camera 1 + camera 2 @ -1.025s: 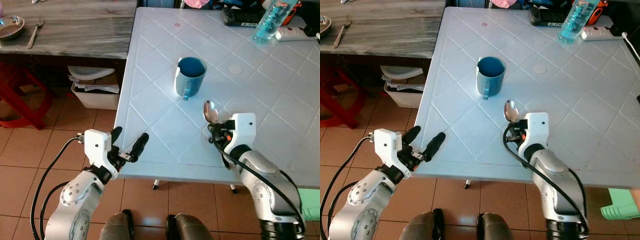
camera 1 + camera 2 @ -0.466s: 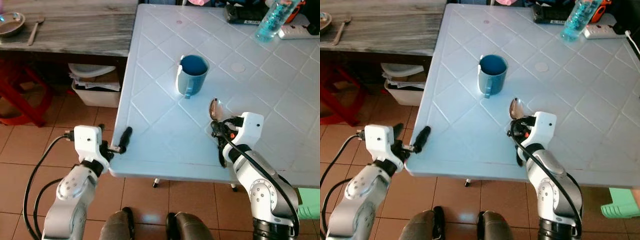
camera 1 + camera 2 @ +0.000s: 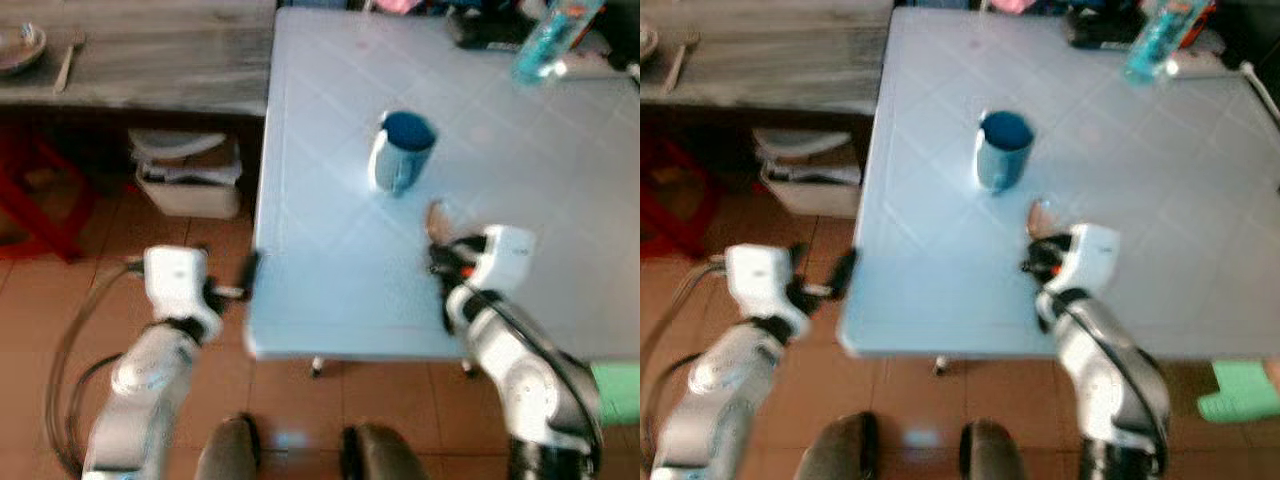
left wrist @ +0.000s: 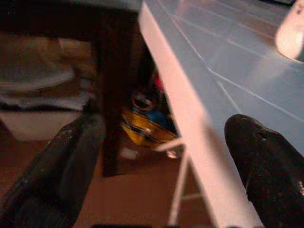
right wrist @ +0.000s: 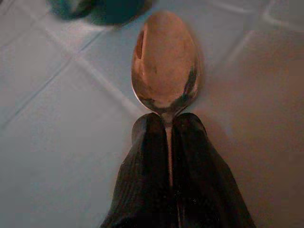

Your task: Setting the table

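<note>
Looking down from the head, both eye views are blurred, but the main things are clear. On the light blue table a blue mug stands about in the middle, well apart from the near edge. The right gripper is over the table, between the mug and the near edge, and it carries a spoon whose bowl points away from the robot, toward the mug. The bowl is near the mug's base, but I cannot tell if they touch. The left gripper is at the table's left edge, close to the near corner, and it holds nothing. The right arm is therefore the nearer one to the mug.

In the left wrist view, the two black fingers are wide apart, one on each side of the white table edge, so these jaws are released and empty.

In the right wrist view, the jaws are clenched on the spoon's neck, just behind the bowl. The spoon's long axis continues the line of the fingers. The bowl is face up, low over the table surface, with the dark mug just beyond its tip. I judge the next move is to keep hold of the spoon while the robot turns toward the wooden table on the left.
</note>
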Available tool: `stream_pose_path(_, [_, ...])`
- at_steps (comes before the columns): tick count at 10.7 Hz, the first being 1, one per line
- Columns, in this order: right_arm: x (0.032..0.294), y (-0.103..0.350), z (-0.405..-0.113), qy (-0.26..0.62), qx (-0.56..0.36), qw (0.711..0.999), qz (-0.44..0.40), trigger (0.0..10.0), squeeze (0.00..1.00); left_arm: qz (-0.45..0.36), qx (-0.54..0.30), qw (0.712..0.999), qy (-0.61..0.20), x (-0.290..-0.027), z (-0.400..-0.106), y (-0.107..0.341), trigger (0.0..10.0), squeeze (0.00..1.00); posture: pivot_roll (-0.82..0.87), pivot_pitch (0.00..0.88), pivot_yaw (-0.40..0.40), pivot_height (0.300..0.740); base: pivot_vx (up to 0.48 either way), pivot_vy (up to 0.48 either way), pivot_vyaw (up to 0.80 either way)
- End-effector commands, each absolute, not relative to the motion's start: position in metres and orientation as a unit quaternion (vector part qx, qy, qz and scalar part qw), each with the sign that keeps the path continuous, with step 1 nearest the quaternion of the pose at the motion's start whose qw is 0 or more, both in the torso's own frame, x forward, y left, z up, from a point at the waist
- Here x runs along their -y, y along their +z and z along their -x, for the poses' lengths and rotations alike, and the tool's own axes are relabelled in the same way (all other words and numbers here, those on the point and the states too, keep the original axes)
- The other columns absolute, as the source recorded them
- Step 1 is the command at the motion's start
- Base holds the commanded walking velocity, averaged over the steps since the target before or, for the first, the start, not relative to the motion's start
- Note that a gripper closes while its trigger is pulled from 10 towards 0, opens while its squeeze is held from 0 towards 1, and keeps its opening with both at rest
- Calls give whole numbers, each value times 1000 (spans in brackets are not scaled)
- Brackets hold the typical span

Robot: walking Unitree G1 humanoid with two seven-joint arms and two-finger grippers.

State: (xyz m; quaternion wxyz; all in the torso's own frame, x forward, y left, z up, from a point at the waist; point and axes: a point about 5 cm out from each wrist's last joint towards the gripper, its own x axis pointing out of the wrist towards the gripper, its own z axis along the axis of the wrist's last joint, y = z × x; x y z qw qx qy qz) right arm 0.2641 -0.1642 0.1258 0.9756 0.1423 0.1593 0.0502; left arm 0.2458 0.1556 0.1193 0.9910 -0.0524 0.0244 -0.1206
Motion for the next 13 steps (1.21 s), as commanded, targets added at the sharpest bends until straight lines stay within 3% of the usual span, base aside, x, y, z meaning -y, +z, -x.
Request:
stream_pose_path(1, [151, 97, -254, 75, -246, 957, -138, 10000, 0, 58, -25, 990, -125, -150, -244, 118, 10000, 0, -14, 196, -16, 740, 0, 0, 0])
stream_pose_path(3, [155, 92, -252, 65, -256, 956, -130, 10000, 0, 63, -24, 989, -128, -149, -244, 118, 10000, 0, -16, 195, -14, 740, 0, 0, 0])
stream_pose_path(4, [156, 91, -252, 62, -257, 955, -131, 6706, 0, 61, -23, 990, -129, -149, -244, 118, 10000, 0, -17, 194, -14, 740, 0, 379, 0])
stream_pose_path(5, [156, 90, -253, 59, -257, 955, -136, 0, 0, 60, -22, 990, -128, -150, -245, 118, 10000, 0, -17, 194, -13, 740, 0, 480, 0])
stream_pose_path(10, [138, 100, -272, 81, -226, 960, -145, 0, 0, 62, -18, 989, -131, -147, -248, 119, 10000, 0, -17, 188, -7, 740, 0, 480, 0])
stream_pose_path(13, [135, 103, -278, 99, -196, 970, -103, 0, 0, 60, -13, 990, -126, -146, -250, 119, 10000, 0, -19, 190, -10, 740, 0, 480, 0])
